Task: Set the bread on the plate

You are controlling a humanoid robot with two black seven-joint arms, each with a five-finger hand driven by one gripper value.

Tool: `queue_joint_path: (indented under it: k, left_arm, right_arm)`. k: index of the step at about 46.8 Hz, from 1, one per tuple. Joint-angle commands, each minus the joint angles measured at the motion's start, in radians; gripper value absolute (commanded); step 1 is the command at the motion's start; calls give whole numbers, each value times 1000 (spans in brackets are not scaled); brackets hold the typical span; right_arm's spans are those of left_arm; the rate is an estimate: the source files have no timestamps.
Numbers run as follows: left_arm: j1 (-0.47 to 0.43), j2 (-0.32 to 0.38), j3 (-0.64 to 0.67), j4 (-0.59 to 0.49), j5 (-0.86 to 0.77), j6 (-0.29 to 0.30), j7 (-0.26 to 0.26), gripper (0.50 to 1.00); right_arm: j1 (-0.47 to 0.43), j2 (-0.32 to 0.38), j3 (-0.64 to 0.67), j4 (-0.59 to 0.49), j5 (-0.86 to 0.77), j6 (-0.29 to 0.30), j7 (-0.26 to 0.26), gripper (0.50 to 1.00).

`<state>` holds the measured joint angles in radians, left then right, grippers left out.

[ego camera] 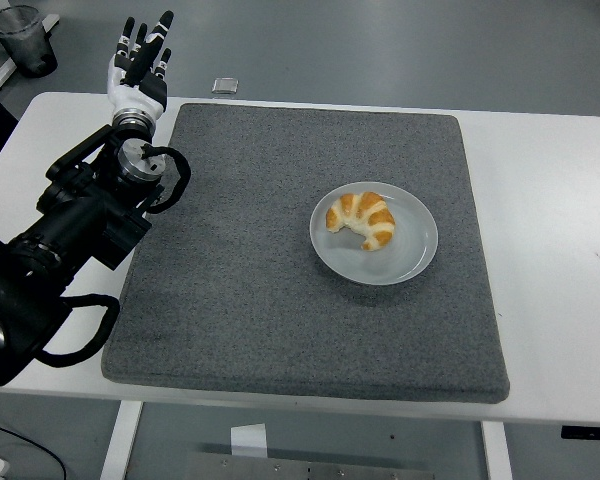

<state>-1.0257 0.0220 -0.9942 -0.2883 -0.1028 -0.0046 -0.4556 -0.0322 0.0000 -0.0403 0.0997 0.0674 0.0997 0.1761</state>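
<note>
Left robot hand point(140, 62) splayed, empty; crescent bread point(362, 219) on round glossy plate point(410, 262), felt mat point(240, 290).

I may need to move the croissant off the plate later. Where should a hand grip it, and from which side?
Grip the croissant across its thick middle arch, coming from above. It lies flat in the plate, tips curling toward the near edge, so the rim probably blocks a side approach.

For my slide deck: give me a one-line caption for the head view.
Golden croissant resting on round grey plate atop grey felt mat; black left arm's open hand raised at far-left corner.
</note>
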Motion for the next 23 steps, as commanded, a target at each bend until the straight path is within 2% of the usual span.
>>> queue_joint_path:
  k: [1,23]
  left_arm:
    - [-4,-1,0,-3,0,0,0,1000]
    - [-20,1,5,-9,12,-21,5,1000]
  right_arm:
    - [0,0,0,0,0,0,0,932]
    - [0,0,2,2,2,3,0,932]
